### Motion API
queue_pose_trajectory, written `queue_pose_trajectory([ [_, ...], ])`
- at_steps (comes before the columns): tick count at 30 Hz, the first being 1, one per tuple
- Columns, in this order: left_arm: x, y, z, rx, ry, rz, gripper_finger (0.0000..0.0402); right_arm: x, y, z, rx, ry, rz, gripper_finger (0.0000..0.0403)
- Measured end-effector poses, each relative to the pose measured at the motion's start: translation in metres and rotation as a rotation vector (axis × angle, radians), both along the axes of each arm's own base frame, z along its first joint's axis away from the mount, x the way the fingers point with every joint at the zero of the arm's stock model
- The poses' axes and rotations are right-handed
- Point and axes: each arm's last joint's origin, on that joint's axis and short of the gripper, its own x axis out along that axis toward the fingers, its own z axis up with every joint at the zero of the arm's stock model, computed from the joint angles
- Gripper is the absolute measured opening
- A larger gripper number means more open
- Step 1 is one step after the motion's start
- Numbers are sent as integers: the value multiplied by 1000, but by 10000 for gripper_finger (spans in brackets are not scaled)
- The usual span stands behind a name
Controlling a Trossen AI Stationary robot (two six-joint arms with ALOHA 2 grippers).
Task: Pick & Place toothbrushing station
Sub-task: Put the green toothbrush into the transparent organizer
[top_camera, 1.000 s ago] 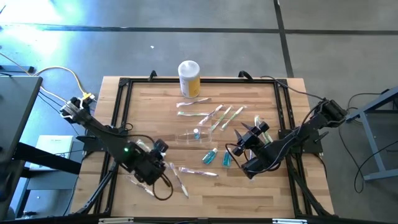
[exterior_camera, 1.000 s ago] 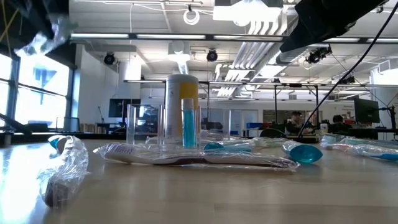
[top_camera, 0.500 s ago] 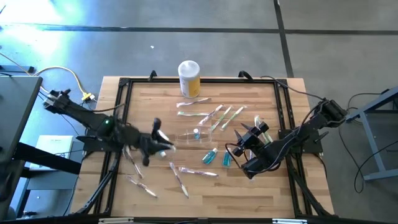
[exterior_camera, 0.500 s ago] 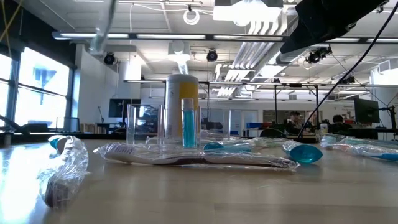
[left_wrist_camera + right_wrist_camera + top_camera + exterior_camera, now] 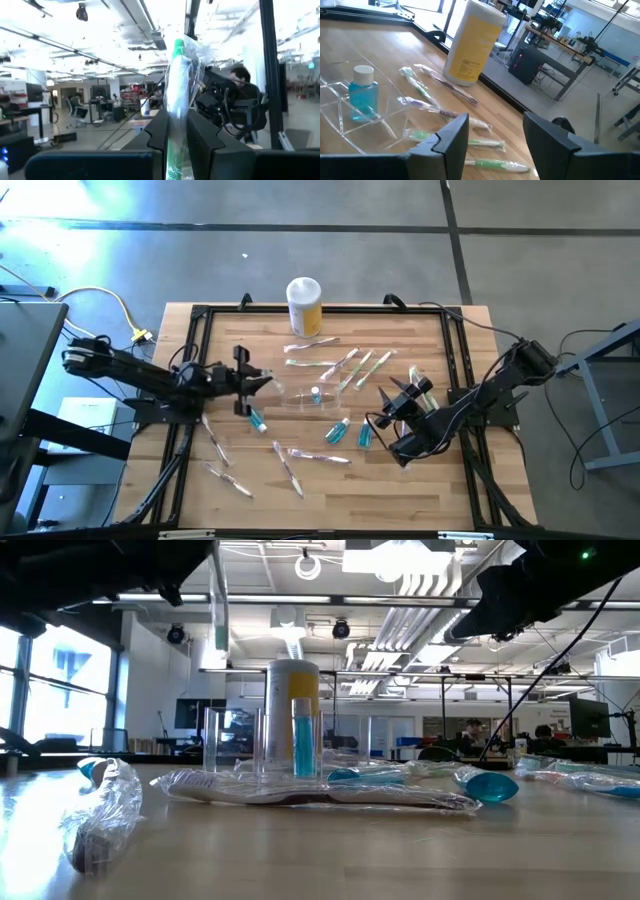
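Unreadable print on yellow jar (image 5: 472, 42) beside toothbrushing station (image 5: 355, 117).

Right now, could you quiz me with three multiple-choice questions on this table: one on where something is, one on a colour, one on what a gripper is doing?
1. Where does the small blue bottle stand?
A. Inside the clear container
B. On the yellow jar's lid
C. On the floor

2. What colour is the body of the tall jar?
A. Red
B. Yellow
C. Black

3. What is the left gripper doing?
A. Resting open on the table
B. Holding the jar
C. Holding a wrapped green toothbrush in the air

Answers: 1 A, it sits between the clear walls. 2 B, yellow under a white lid. 3 C, the wrapped brush is pinched between its fingers.
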Motion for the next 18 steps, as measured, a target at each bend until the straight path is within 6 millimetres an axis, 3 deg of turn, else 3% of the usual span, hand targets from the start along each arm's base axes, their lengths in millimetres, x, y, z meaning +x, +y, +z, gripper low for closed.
queue_pose_trajectory([
  [9, 33, 2, -11, -62, 78, -4, 37, 1, 0, 0, 8, -6, 0, 180],
  [18, 48, -1, 12, 98, 129, 69, 37, 1, 1, -1, 30, 42, 11, 180],
])
